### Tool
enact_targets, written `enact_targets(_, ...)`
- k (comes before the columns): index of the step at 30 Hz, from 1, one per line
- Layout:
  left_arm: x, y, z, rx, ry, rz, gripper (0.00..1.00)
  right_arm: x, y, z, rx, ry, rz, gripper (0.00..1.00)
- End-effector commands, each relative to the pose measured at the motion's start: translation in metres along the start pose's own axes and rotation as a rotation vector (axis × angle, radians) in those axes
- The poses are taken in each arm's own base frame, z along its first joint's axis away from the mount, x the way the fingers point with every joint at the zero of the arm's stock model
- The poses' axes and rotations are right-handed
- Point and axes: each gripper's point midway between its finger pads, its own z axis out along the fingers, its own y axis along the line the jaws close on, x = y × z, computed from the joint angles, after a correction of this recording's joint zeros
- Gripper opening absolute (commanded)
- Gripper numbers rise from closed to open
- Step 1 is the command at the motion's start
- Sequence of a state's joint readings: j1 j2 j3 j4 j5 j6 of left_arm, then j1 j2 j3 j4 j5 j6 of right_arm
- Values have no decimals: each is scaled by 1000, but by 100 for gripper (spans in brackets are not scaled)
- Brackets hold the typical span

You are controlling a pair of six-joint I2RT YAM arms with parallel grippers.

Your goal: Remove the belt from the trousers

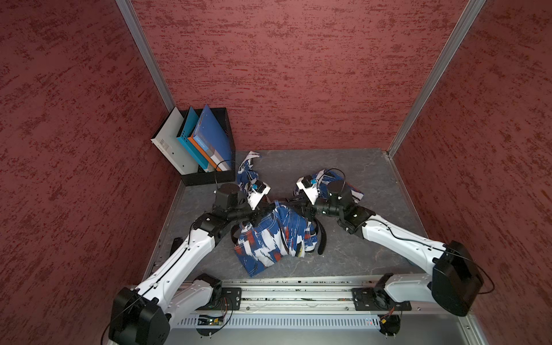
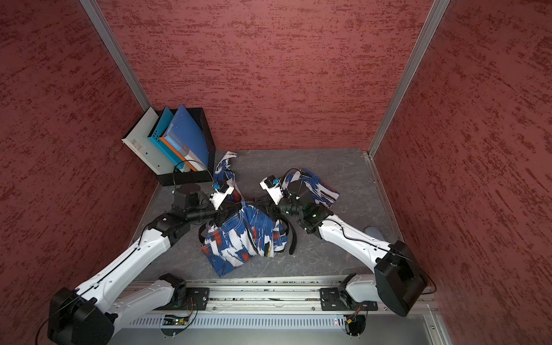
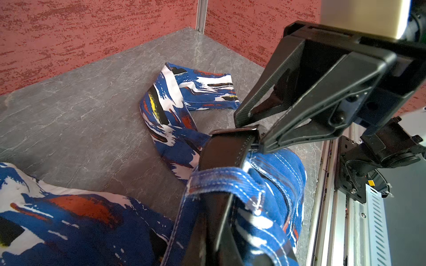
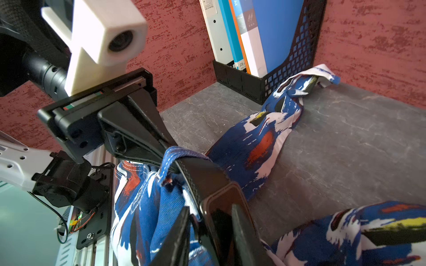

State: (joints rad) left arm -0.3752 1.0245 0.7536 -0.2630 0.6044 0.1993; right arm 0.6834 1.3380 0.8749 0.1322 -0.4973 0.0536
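The trousers [image 1: 268,239] [image 2: 239,239], blue with white and red strokes, lie crumpled mid-table with the waistband lifted between my arms. The black belt [image 3: 223,149] [image 4: 202,175] runs through a blue loop [image 3: 221,177], and its tail [image 1: 322,239] [image 2: 293,239] hangs down at the right in both top views. My left gripper [image 1: 263,213] [image 3: 216,221] is shut on the waistband beside that loop. My right gripper [image 1: 294,206] [image 4: 211,208] faces it, fingers closing on either side of the black buckle [image 4: 221,207].
A black mesh file box [image 1: 209,179] with several folders stands in the back left corner; one trouser leg [image 1: 248,170] reaches its side. The other leg [image 1: 354,188] lies under my right arm. Red walls enclose three sides; a metal rail [image 1: 283,295] runs along the front.
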Motion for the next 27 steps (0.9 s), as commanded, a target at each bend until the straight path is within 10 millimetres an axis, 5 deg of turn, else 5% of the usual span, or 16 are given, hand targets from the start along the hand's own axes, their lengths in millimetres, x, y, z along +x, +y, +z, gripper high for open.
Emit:
enact_targets(1, -40, -10, -10, 36, -125, 74, 0, 5, 4, -2, -16, 21, 5, 27)
enact_targets(10, -53, -7, -20, 46, -186, 49, 0, 26, -17, -3, 101, 116, -5, 14)
enact_targets(20, -80, 15, -53, 33, -364, -101, 0, 87, -57, -23, 340, 298, 33, 15)
enact_targets(27, -84, 55, -91, -80, -640, -352, 0, 129, -85, -47, 547, 391, 174, 15)
